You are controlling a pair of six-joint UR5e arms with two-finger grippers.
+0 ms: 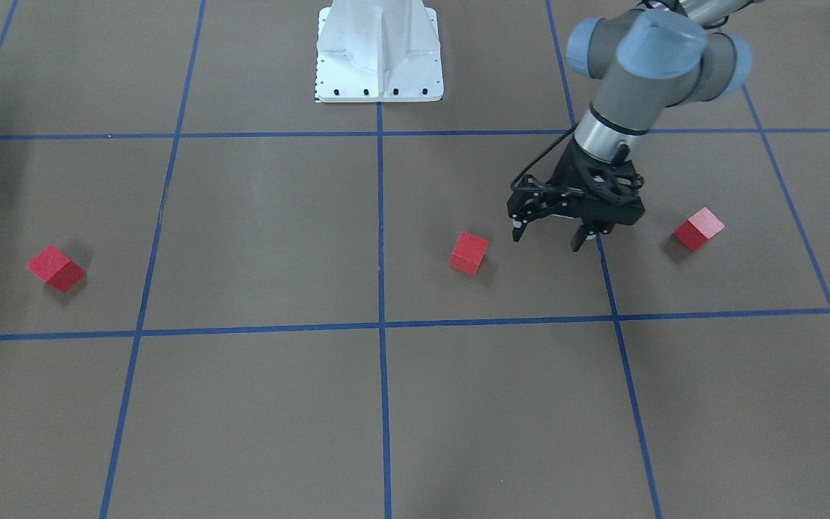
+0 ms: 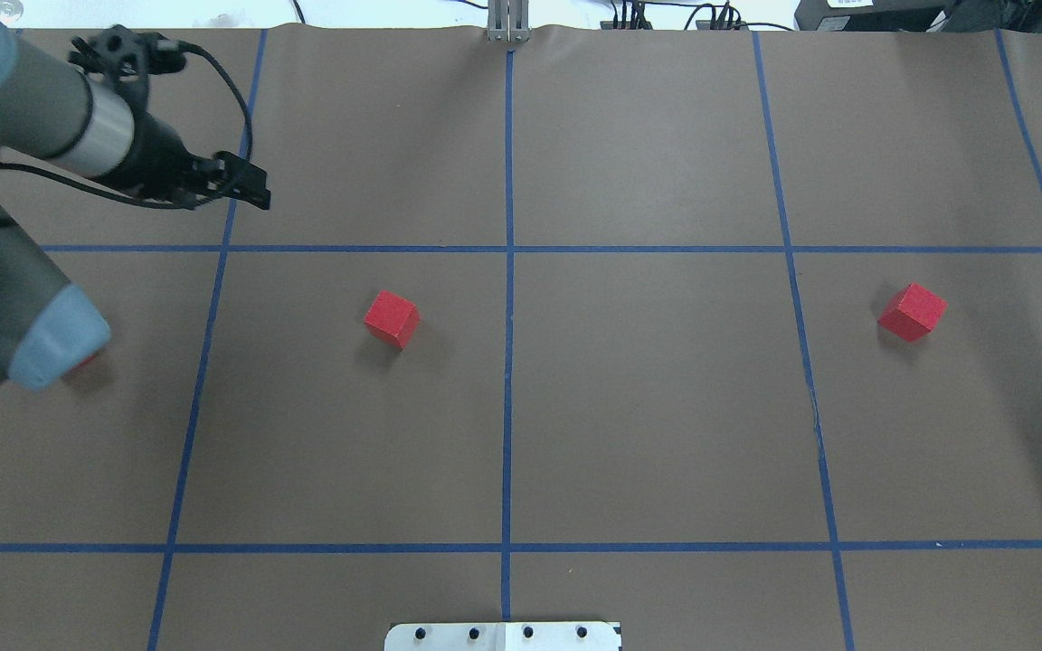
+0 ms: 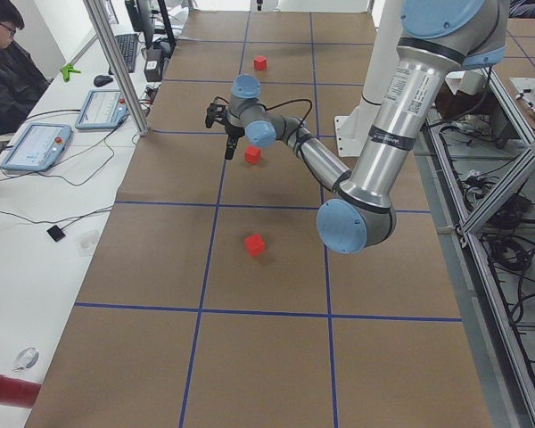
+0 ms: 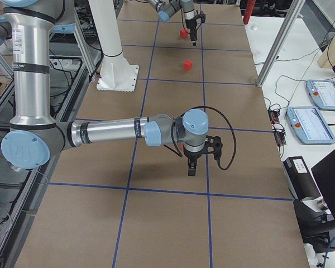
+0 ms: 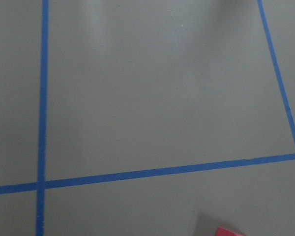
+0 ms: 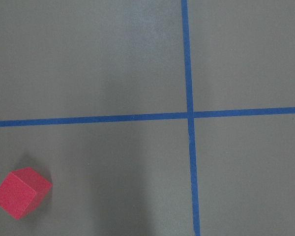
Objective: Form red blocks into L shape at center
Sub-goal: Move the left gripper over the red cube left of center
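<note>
From the front, you see the left end effector (image 1: 547,242) wide open with nothing in it, hanging between the middle block (image 1: 469,253) and the left block (image 1: 699,228). The right block (image 1: 56,268) sits far off. The center (image 1: 380,326) has no block on it. From above, the middle block and the right block lie well apart, so no L is made yet. From the right end, the right end effector (image 4: 191,166) points down; it is wide open. All three blocks are left to move.
</note>
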